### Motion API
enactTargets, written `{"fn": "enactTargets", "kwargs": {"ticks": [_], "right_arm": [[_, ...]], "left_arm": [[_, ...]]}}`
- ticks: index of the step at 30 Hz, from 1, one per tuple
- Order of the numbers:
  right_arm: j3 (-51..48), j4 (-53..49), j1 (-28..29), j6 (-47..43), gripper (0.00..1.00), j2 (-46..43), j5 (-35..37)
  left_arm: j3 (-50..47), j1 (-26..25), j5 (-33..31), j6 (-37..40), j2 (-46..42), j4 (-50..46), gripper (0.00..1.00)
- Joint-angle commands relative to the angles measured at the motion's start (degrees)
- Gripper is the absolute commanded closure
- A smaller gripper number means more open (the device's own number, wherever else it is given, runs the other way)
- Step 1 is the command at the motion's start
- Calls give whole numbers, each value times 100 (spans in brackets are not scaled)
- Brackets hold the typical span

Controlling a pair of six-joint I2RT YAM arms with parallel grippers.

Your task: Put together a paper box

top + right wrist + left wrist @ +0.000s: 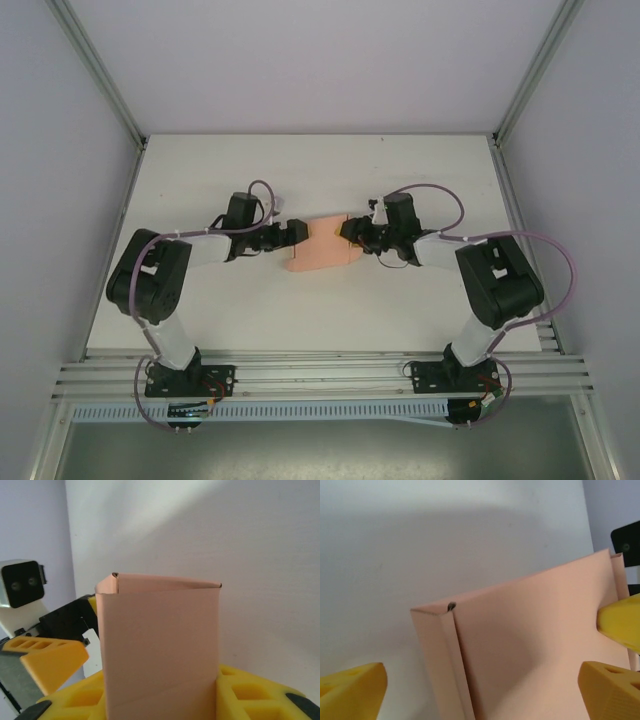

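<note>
The salmon-pink paper box sits at the middle of the table between my two grippers as an opened-up box with depth. My right gripper holds its right end. In the right wrist view the box stands between both yellow fingers, which press on its sides. My left gripper is at the box's left end. In the left wrist view the box lies between the wide-spread yellow fingers, with a gap on the left side, so my left gripper is open.
The white table has grey walls and metal frame posts at the back corners. An aluminium rail runs along the near edge by the arm bases. The right gripper's yellow fingertip touches the box's far edge.
</note>
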Motion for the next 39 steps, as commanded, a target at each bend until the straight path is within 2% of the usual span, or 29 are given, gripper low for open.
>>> {"fn": "enactTargets", "kwargs": {"ticks": [1,4,7,10,13,17,18,20,25,29,36,39], "right_arm": [[-20,-168,-219,-28,63,-467,-98],[100,-612,-472,101,62,-689,-145],[369,-1419,-709,165,61,-830,-217],[613,-2033,-922,177,60,-938,-361],[797,-2442,-1083,240,57,-1058,-606],[1020,-2951,-1262,353,54,-1188,-768],[1061,-3050,-1306,389,54,-1193,-847],[1089,-3018,-1365,459,54,-1191,-987],[1097,-3134,-1483,524,59,-1231,-1050],[1002,-3058,-1508,608,59,-1241,-1164],[955,-2861,-1504,1030,59,-1179,-1631],[924,-2893,-1510,1097,59,-1236,-1683]], "left_arm": [[338,-27,-269,1094,-608,-588,2],[471,-342,-363,2118,-1130,-675,1],[739,-1054,-1397,3666,-1545,-1150,2],[985,-1598,-1975,4981,-1668,-1521,1],[1151,-1972,-2511,6054,-1577,-1860,1],[1639,-2462,-3400,7095,-1124,-2220,2],[1617,-2601,-3837,7329,-976,-1885,1],[1517,-2747,-4049,7836,-743,-1399,2],[1577,-2900,-4614,8343,-268,-779,1],[978,-2912,-5073,8806,-278,830,1],[573,-2913,-5221,9115,-221,1800,2],[478,-2905,-5128,9124,-272,1888,8]]}}
